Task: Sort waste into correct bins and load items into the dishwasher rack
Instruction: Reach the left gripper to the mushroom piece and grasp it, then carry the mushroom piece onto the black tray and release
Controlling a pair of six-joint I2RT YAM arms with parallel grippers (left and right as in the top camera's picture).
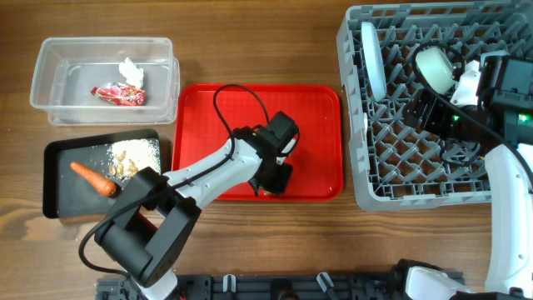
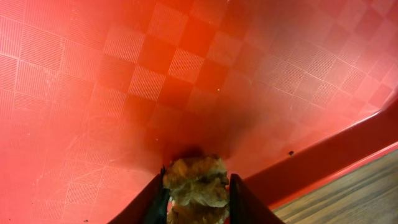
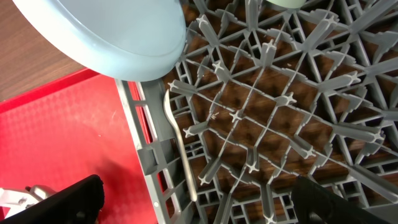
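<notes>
The left gripper (image 2: 198, 208) clamps the crumbly brown food lump (image 2: 195, 179) near the red tray (image 2: 93, 81) rim, where a harder squeeze could scatter crumbs short of the black tray (image 1: 58, 187).

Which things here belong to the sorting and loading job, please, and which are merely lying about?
Job: food lump, in left pincer; carrot; rice; wrapper; tissue; clear tub; black tray; rack; plate; spoon; red tray.
Lying about: nothing.

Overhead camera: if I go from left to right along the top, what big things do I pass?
clear tub → red tray → dishwasher rack
</notes>
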